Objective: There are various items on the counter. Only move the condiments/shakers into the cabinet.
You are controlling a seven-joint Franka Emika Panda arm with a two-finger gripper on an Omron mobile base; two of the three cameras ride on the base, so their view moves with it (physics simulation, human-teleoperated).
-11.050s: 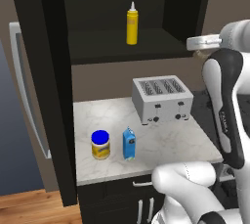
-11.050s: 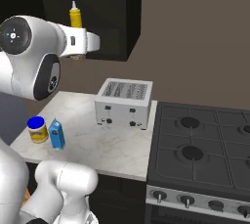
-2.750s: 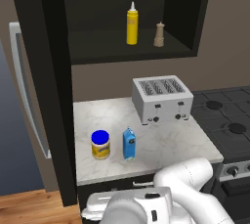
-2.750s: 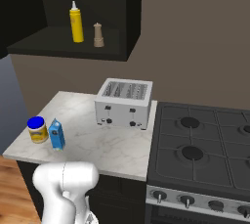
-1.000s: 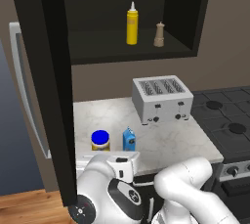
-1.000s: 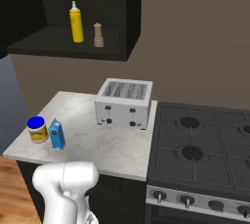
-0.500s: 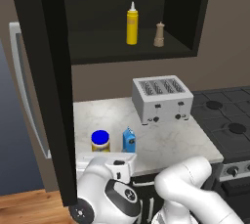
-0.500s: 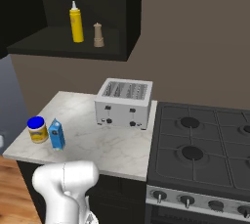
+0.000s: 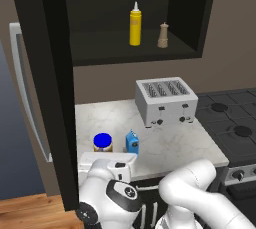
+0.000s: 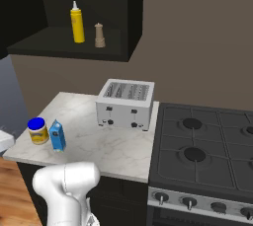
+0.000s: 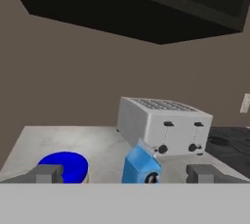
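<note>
Both base views overlook the counter (image 9: 170, 145); hand view sits low, close.

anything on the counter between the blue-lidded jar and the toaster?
Yes: the small blue carton stands right beside the blue-lidded jar. From there to the toaster the marble is bare, clearest in the right base view.

We are seeing a silver four-slot toaster (image 9: 165, 102) sitting beside a black gas stove (image 10: 207, 157), whose knobs (image 10: 188, 202) are lining its front; a refrigerator (image 9: 22, 123) is standing far left.
</note>
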